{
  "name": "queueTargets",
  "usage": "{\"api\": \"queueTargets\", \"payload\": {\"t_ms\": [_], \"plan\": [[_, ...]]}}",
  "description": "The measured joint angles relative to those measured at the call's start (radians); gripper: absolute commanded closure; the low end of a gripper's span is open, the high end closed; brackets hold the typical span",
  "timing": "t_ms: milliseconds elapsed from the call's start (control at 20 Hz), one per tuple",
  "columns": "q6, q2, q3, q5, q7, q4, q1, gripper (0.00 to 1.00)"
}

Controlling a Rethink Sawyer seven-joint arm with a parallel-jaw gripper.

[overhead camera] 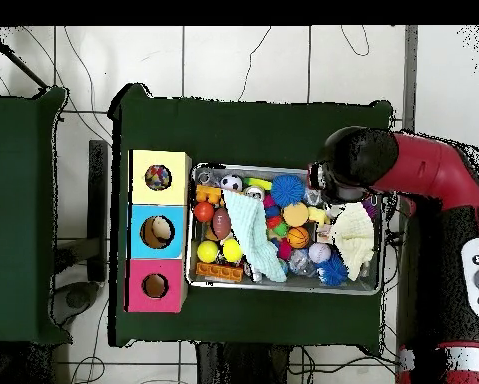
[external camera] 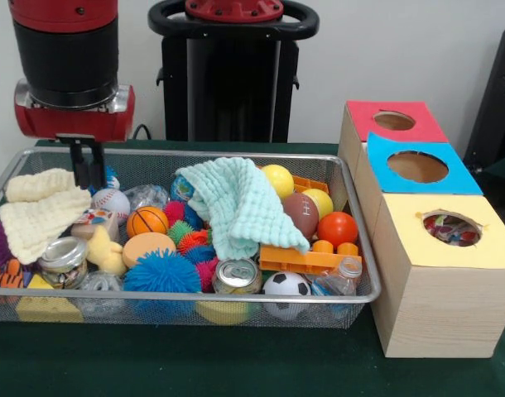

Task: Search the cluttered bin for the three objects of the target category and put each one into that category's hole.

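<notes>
A wire mesh bin sits on a green table, packed with small toys and household items.

Along its near edge, from left, lie a yellow sponge, a spiky blue ball, a drink can, a toy soccer ball and a clear plastic bottle. Just behind these are a glass jar with a metal lid, a small basketball, an orange toy block and an orange ball. A mint green cloth is draped over the middle of the pile, and a cream cloth lies inside the left end. A toy football and two yellow balls lie towards the far right.

To the right of the bin stand three wooden boxes, each with a round hole on top. The nearest, the yellow-topped box, already holds small colourful items. The blue-topped box and the red-topped box behind it look empty.

The gripper hangs over the far left corner of the bin, its dark fingers close together and holding nothing. The search appears to be under way. The target category is not shown; the next move calls for choosing an item and spreading the fingers to grasp it.
</notes>
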Motion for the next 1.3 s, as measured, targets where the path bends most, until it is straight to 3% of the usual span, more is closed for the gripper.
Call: {"api": "queueTargets", "payload": {"t_ms": [150,200,550,1300], "plan": [[0.010,0.000,0.013,-0.020,-0.032,-0.016,-0.022,1.00],[0.018,0.000,0.018,-0.031,-0.052,-0.032,-0.034,0.00],[0.023,0.000,0.020,-0.049,-0.077,-0.060,-0.061,0.00],[0.023,0.007,0.021,-0.064,-0.077,-0.041,-0.088,0.00]]}}
